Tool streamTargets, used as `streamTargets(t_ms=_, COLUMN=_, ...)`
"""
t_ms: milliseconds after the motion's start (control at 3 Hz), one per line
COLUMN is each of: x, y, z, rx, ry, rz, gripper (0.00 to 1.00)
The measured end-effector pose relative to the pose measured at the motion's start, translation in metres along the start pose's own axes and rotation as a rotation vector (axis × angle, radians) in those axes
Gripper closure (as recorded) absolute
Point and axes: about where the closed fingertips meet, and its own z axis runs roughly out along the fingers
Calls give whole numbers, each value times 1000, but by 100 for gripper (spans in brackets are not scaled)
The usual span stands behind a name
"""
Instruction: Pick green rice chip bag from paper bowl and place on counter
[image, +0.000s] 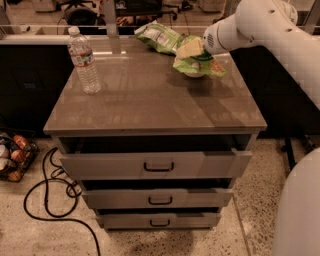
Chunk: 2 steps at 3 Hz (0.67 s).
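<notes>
The green rice chip bag (201, 65) lies on the paper bowl (194, 75) at the back right of the counter (150, 97). Only a sliver of the bowl's white rim shows under the bag. My gripper (190, 49) is at the end of the white arm that reaches in from the upper right. It sits just above the bag's upper left edge, touching or nearly touching it.
A paler green bag (159, 36) lies at the counter's back edge, just left of my gripper. A clear water bottle (84, 61) stands at the back left. The three drawers (158, 166) are slightly open. A black cable (47, 200) and a basket (14, 157) are on the floor at the left.
</notes>
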Motion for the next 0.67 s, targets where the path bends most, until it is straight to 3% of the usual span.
streamTargets(t_ms=667, x=1, y=2, z=4, rx=-5, ry=4, rz=0, gripper=70)
